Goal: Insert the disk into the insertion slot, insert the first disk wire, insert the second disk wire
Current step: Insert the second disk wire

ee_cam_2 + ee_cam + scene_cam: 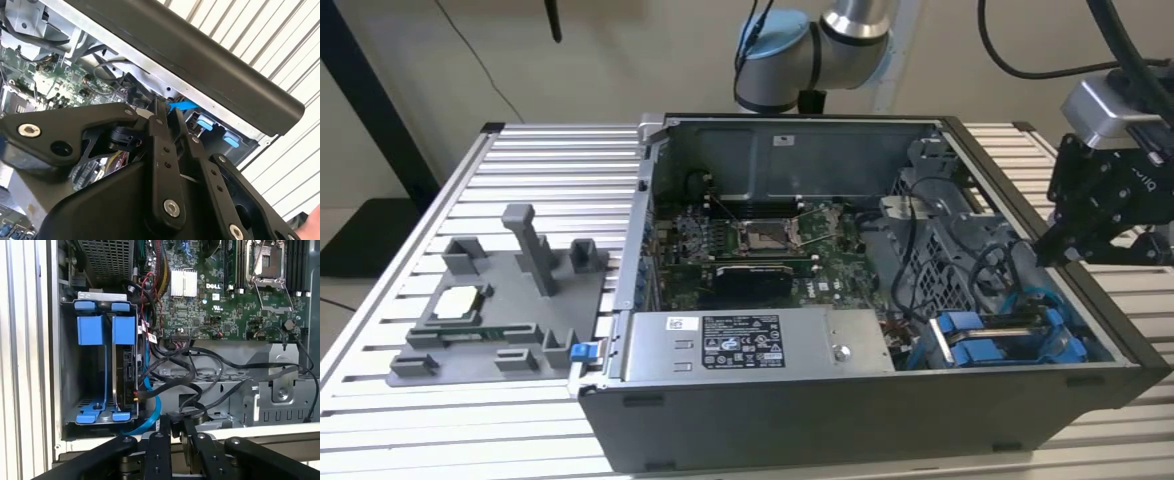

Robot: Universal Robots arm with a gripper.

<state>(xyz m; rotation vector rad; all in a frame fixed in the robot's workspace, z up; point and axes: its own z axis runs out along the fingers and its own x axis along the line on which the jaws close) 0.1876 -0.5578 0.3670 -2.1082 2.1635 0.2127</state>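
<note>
The disk [123, 371] stands on edge in its blue carrier inside the insertion slot [68, 365], in the bay beside an unfilled one. A black wire [165, 371] and a blue wire [153, 407] run to the disk's edge. In the exterior view the drive bay [1003, 336] is at the case's corner on the exterior view's right. My gripper [1053, 258] hovers above that side wall of the case, just off the bay. In both wrist views the gripper [177, 423] [166, 109] has its fingers close together, shut, near the wire bundle, with a black wire between them.
The open computer case [1110, 310] lies on a slatted table. Inside are the motherboard [761, 240], a grey power supply with a white sticker [747, 342] and a perforated cage [107, 257]. A grey fixture with a processor chip [460, 302] sits at the exterior view's left.
</note>
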